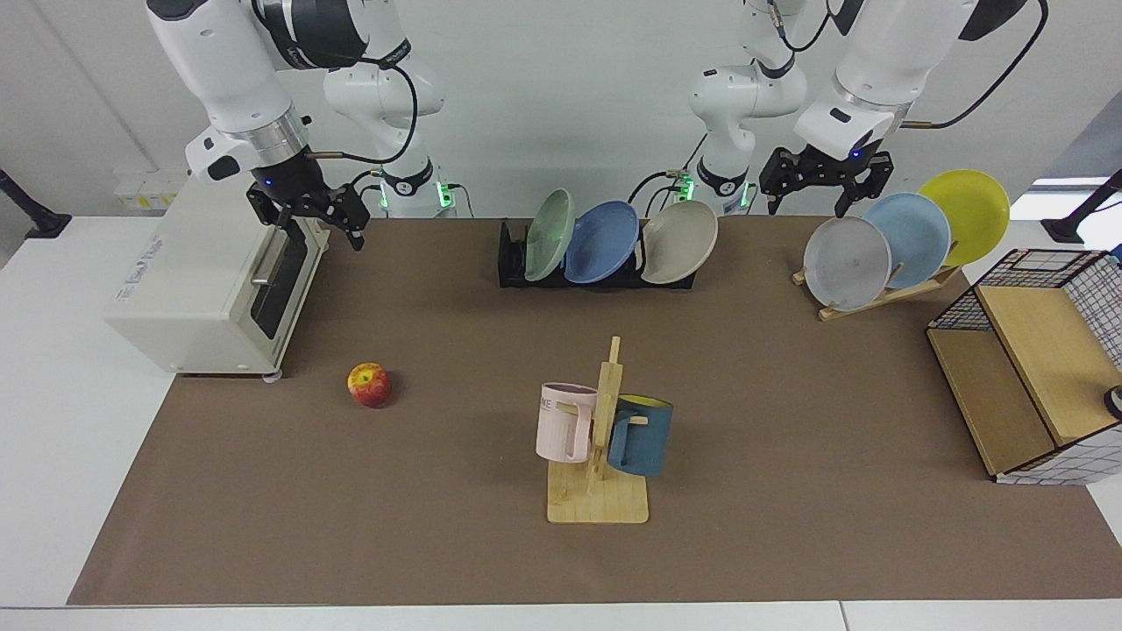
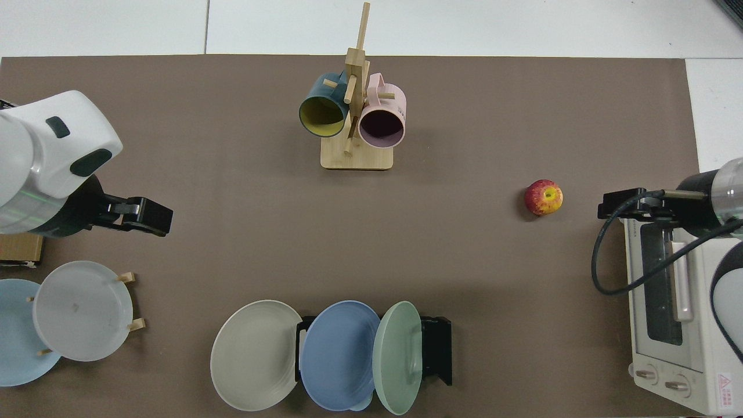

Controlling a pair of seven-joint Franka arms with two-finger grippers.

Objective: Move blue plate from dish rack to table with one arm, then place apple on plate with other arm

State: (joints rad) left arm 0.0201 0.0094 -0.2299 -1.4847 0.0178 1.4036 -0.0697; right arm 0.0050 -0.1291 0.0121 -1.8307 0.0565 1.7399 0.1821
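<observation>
The blue plate (image 1: 600, 241) (image 2: 339, 354) stands on edge in the middle slot of the black dish rack (image 1: 511, 263) (image 2: 436, 348), between a green plate (image 1: 550, 234) and a beige plate (image 1: 679, 242). The apple (image 1: 369, 385) (image 2: 544, 197) lies on the brown table (image 1: 789, 526) (image 2: 232, 191), apart from both arms. My left gripper (image 1: 811, 200) (image 2: 152, 216) hangs open high above the table, on the same side as the wooden plate rack. My right gripper (image 1: 320, 230) (image 2: 621, 204) hangs open over the toaster oven's front corner, to one side of the apple. Neither holds anything.
A toaster oven (image 1: 202, 289) (image 2: 673, 302) sits by the right arm. A wooden mug stand (image 1: 605, 438) (image 2: 355, 122) with two mugs stands mid-table. A slanted wooden rack (image 1: 885, 296) holds grey, sky-blue and yellow plates. A wire-and-wood shelf (image 1: 1026, 386) stands by the left arm.
</observation>
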